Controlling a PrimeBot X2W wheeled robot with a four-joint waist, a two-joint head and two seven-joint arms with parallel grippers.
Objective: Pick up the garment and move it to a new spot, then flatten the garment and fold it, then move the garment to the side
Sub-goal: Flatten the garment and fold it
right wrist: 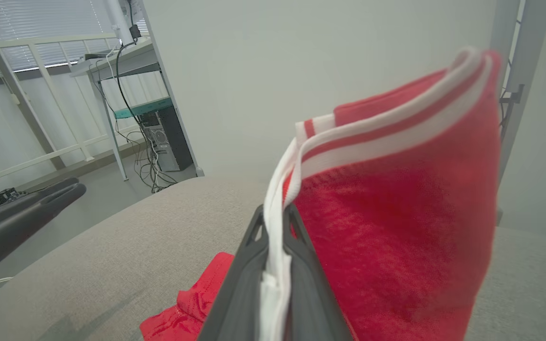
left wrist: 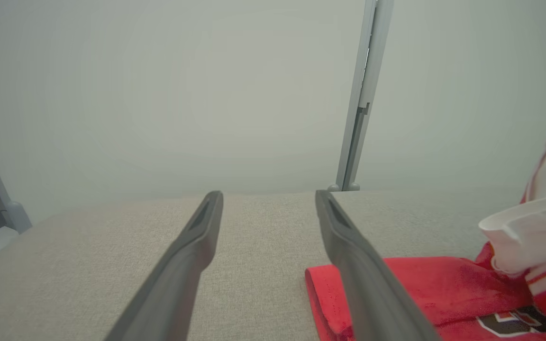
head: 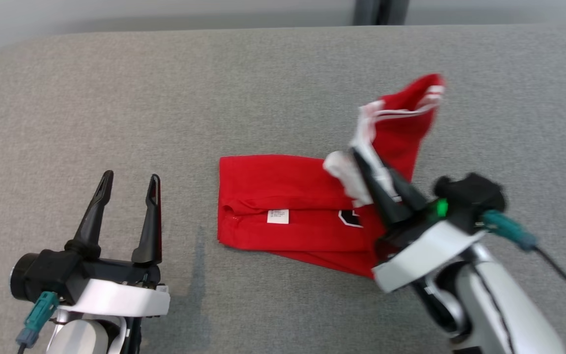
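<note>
The garment [head: 283, 189], a red jersey with white striped trim, lies partly folded in the middle of the grey table [head: 116, 88]. A small white label [head: 278, 216] and a bit of black print [head: 351, 218] show on it. My right gripper [head: 356, 157] is shut on its white sleeve and trim, lifting that end so the red cloth [right wrist: 396, 227] hangs up off the table. In the right wrist view the white trim [right wrist: 273, 265] is pinched between the two fingers. My left gripper [head: 130, 178] stands open to the left of the garment [left wrist: 424, 284], holding nothing.
The grey fabric table stretches wide on all sides of the garment. Behind its far edge a grey post [left wrist: 360, 94] stands against a pale wall. A desk with cables [right wrist: 145, 118] and a railing stand off to one side.
</note>
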